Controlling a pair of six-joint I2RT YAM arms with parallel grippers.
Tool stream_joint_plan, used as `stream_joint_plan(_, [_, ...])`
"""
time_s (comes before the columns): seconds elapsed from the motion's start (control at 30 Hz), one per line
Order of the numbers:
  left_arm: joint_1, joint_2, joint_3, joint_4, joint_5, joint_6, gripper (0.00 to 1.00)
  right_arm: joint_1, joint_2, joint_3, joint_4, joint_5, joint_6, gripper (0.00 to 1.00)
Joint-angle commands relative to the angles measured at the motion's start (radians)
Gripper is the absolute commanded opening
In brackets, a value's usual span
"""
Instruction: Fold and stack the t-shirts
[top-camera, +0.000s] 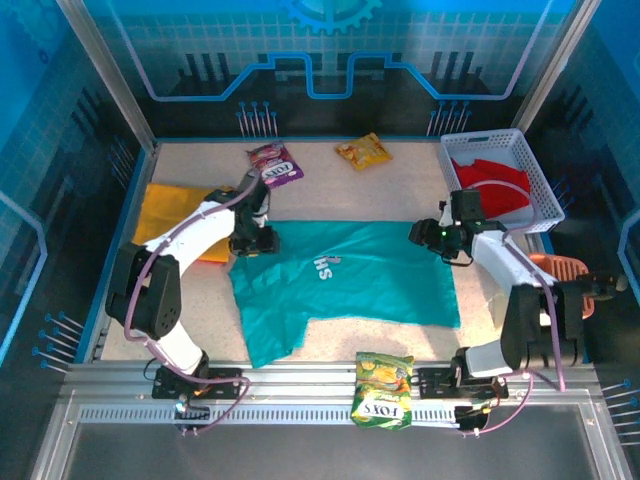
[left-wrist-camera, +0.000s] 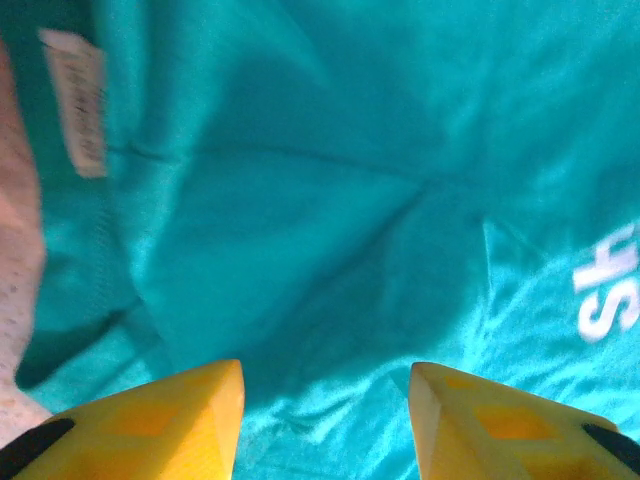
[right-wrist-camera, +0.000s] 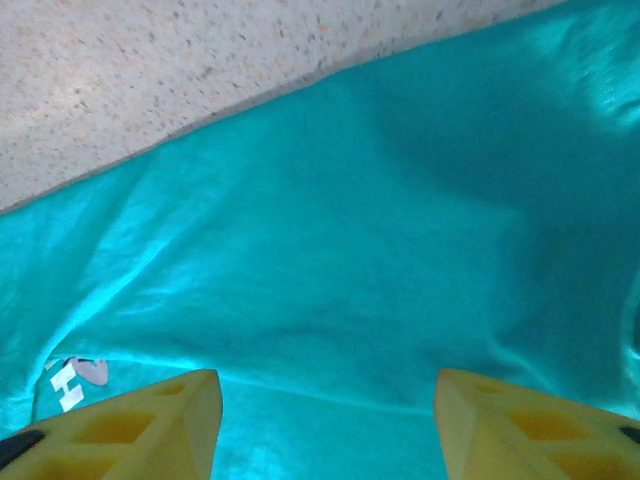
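A teal t-shirt (top-camera: 350, 280) with small white lettering (left-wrist-camera: 610, 290) lies spread across the middle of the table. My left gripper (top-camera: 262, 240) hovers over its far left corner, near the collar label (left-wrist-camera: 82, 100). In the left wrist view that gripper (left-wrist-camera: 325, 375) is open, with wrinkled teal cloth (left-wrist-camera: 330, 200) below and nothing between the fingers. My right gripper (top-camera: 425, 235) is over the shirt's far right edge. Seen from the right wrist, it (right-wrist-camera: 328, 380) is open above the cloth (right-wrist-camera: 350, 250). A yellow-orange t-shirt (top-camera: 170, 215) lies at the left. A red t-shirt (top-camera: 495, 185) sits in the basket.
The white basket (top-camera: 540, 185) stands at the back right. A purple snack packet (top-camera: 275, 163) and a yellow one (top-camera: 363, 151) lie at the back. A green packet (top-camera: 383, 388) rests on the near rail. An orange object (top-camera: 560, 268) sits by the right arm. Speckled tabletop (right-wrist-camera: 150, 70) borders the shirt.
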Motion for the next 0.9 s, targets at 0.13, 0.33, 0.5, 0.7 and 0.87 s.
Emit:
stream_joint_plan(0.13, [0.102, 0.041, 0.047, 0.108, -0.02, -0.095, 0.49, -0.116, 0.131, -0.062, 0.078, -0.076, 0.029, 0.56])
stream_joint_plan(0.33, [0.126, 0.115, 0.149, 0.113, -0.061, -0.11, 0.49, -0.181, 0.134, -0.05, 0.01, 0.004, 0.0, 0.56])
stream_joint_plan(0.5, [0.126, 0.2, 0.233, 0.099, -0.078, -0.099, 0.44, -0.182, 0.066, -0.041, -0.012, 0.04, -0.003, 0.58])
stream_joint_plan(0.7, [0.127, 0.29, 0.306, 0.108, -0.03, -0.114, 0.41, -0.161, 0.014, -0.007, -0.027, 0.008, -0.022, 0.61])
stream_joint_plan(0.87, [0.126, 0.327, 0.317, 0.099, -0.011, -0.123, 0.41, -0.142, 0.004, 0.008, -0.032, -0.011, -0.019, 0.65])
